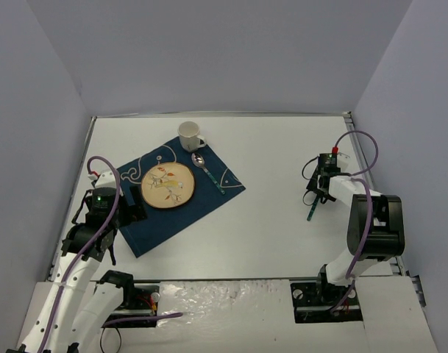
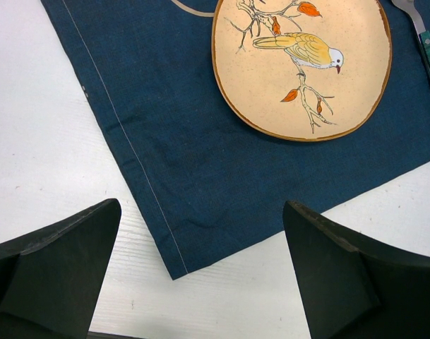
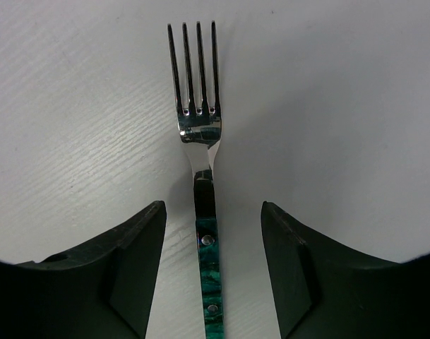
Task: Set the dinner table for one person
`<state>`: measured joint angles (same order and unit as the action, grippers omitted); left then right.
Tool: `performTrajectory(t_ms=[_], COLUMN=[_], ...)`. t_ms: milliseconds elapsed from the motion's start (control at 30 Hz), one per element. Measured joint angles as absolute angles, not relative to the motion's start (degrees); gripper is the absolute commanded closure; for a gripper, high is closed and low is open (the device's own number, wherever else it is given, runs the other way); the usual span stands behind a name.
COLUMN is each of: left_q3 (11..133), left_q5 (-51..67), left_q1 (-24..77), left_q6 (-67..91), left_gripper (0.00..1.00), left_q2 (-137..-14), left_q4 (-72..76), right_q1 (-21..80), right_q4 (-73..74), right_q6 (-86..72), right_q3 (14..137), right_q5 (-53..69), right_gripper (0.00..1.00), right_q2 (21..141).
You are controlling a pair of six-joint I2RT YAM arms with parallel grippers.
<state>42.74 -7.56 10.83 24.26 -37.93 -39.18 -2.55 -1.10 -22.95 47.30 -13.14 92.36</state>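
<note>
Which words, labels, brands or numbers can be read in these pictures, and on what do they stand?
None. The plate carries only a painted bird, the placemat only white line drawing; the fork, mug and spoon show no text.

text: none readable | labels: none | brands: none | numbers: none

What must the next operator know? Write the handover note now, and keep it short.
Grippers: the left gripper is open and empty above the near corner of the placemat. The right gripper is open, its fingers either side of the fork handle, not gripping.
Things: plate and spoon on the placemat, mug at its far corner, fork on the bare table to the right.
Done: placemat, plate, spoon, mug.
Left: grasp the fork, lay it beside the plate.
</note>
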Motion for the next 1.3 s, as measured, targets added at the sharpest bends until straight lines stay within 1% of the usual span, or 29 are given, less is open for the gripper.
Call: performTrajectory(t_ms=[567,733,833,933,967,1100,1300], left_q3=[42.74,42.74,42.74,42.74,42.74,42.74,42.74], left_q5=[-7.53,-7.53,-7.32,-6.48,-6.14,-4.89,-2.21], left_q1=[10.83,10.83,10.83,10.81,10.82,10.91,11.31], left_q6=[24.25,24.25,24.25,24.25,24.25,24.25,25.35], left_gripper=[0.03,0.03,0.03,0.03,0.03,0.03,0.03], left_q2=[-37.98,-37.82,-37.76,-37.76,-37.77,-38.05,-38.50], left_q4=[-39.18,-39.16,-39.16,-39.13,-39.12,-39.09,-39.16], right_q1=[-2.55,-2.43,-1.93,-0.70,0.14,5.72,18.53], right_q4=[-1.04,-0.62,-0.04,0.81,1.05,1.72,3.07], right_q6=[-24.27,-24.41,-24.53,-24.55,-24.64,-24.58,-24.53], right_q3=[45.43,45.43,45.41,45.41,45.41,45.41,46.97], right_q5=[-8.69,-8.53,-8.49,-8.51,-8.69,-9.24,-10.09], right_gripper=[0.56,0.71,0.75,0.95,0.99,1.00,1.00], right_q2=[92.25,92.15,91.98,91.63,91.53,91.23,90.42])
